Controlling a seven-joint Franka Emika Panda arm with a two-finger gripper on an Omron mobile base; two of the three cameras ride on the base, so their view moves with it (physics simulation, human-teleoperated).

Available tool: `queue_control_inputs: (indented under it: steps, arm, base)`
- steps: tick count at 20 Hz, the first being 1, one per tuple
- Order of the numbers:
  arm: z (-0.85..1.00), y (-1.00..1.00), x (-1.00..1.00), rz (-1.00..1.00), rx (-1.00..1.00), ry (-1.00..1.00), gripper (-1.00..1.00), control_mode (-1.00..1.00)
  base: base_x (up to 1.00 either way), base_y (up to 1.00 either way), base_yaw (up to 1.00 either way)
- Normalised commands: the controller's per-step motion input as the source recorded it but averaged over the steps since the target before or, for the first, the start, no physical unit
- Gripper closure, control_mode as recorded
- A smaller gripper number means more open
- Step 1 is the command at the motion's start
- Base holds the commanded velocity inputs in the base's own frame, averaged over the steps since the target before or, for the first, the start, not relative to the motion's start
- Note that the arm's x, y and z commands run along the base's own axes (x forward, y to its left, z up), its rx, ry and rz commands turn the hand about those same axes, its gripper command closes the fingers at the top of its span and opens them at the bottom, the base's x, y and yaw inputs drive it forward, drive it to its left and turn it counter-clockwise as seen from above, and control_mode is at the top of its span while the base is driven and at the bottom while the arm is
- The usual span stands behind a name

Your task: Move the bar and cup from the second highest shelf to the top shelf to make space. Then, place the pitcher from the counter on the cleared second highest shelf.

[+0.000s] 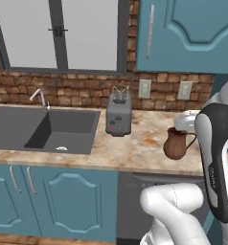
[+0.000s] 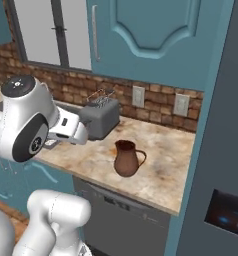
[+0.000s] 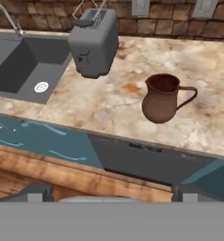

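Pitcher [image 3: 163,99] upright on the stone table [image 3: 109,106], at about 4 o'clock from the grey toaster [image 3: 92,42], handle turned to 3 o'clock, away from the sink [image 1: 39,129]. Well apart from the fingers [image 3: 36,192], barely peeking at 6 o'clock; released or clenched, cannot tell. Probably backed off for an approach.

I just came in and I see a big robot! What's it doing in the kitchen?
The white robot arm is up in front of the counter, holding nothing. A brown pitcher stands upright on the counter, handle pointing away from the grey toaster beside the sink. The gripper looks down on the pitcher from above the counter's front edge, not touching it.
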Motion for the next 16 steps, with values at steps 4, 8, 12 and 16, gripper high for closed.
queue_control_inputs:
  steps: [4,8,12,16]
  arm:
    - [0.0,0.0,0.0,0.0,0.0,0.0,-1.0,1.0]
    - [0.0,0.0,0.0,0.0,0.0,0.0,-1.0,1.0]
    - [0.0,0.0,0.0,0.0,0.0,0.0,-1.0,-1.0]
    - [0.0,0.0,0.2,0.04,0.0,0.03,-1.0,-1.0]
  base:
    - [0.51,0.0,0.0]
    - [0.11,0.01,0.03]
    - [0.0,0.0,0.0]
    - [0.0,0.0,0.0]
